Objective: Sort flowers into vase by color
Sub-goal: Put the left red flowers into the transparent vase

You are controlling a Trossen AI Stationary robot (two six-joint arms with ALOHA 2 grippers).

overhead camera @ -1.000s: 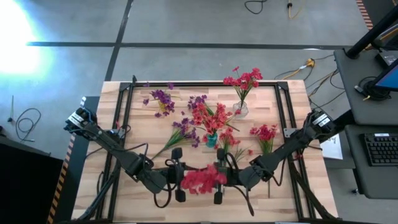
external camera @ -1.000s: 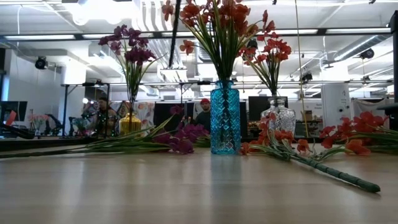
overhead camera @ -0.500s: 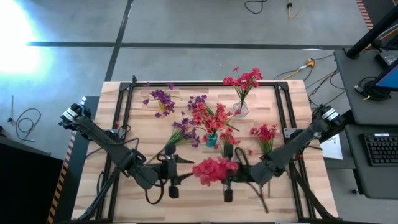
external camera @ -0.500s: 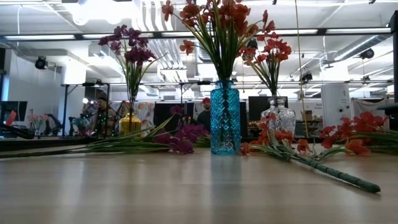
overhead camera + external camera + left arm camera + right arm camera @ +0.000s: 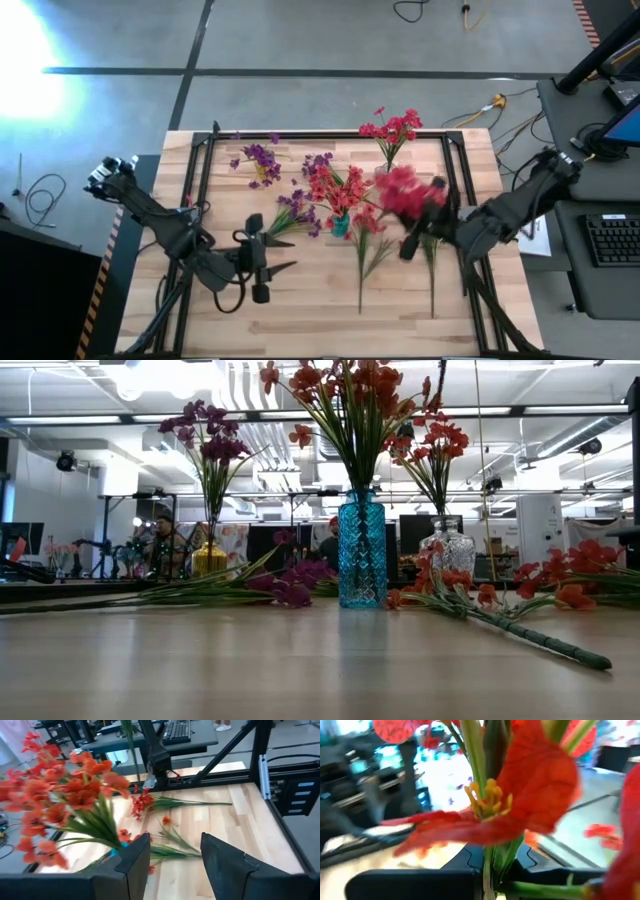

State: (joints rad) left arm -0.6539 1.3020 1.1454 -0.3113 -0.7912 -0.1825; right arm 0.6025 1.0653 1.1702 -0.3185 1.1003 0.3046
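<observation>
From above: the right gripper (image 5: 418, 232), fingers clamped on a red flower sprig (image 5: 404, 190), holds it above the bench (image 5: 200, 330), right of the blue vase (image 5: 340, 224) of red flowers. The left gripper (image 5: 268, 254), fingers apart and empty, waits near the left front.

At bench level: the blue vase (image 5: 361, 550) stands centre; purple sprigs (image 5: 290, 585) and red ones (image 5: 560, 586) lie loose.

Left wrist: open fingers (image 5: 136, 860), nothing between.

Right wrist: red blossom (image 5: 520, 800) fills the view, stem in the closed fingers.

Likely step: carrying red to a red vase; next, stand the stem upright over a vase mouth.
</observation>
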